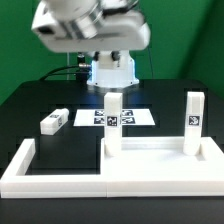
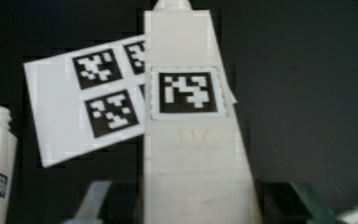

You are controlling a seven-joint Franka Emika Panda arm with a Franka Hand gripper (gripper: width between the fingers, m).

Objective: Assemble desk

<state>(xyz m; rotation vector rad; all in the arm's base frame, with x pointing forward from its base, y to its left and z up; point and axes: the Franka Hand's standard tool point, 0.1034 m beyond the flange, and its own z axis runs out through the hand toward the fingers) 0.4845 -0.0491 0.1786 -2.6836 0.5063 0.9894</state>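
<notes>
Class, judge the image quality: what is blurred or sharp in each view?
Exterior view: the arm at the top is blurred, while the upright leg looks sharp. Wrist view: the near leg looms large and slightly soft; the tags on the marker board are readable.

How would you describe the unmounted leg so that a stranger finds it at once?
Find the white tabletop slab at the front of the black table, with two legs standing upright on it. To the exterior view's left of it, farther back, near the border fence, one small white leg lies on the table. It alone lies flat instead of standing.
</notes>
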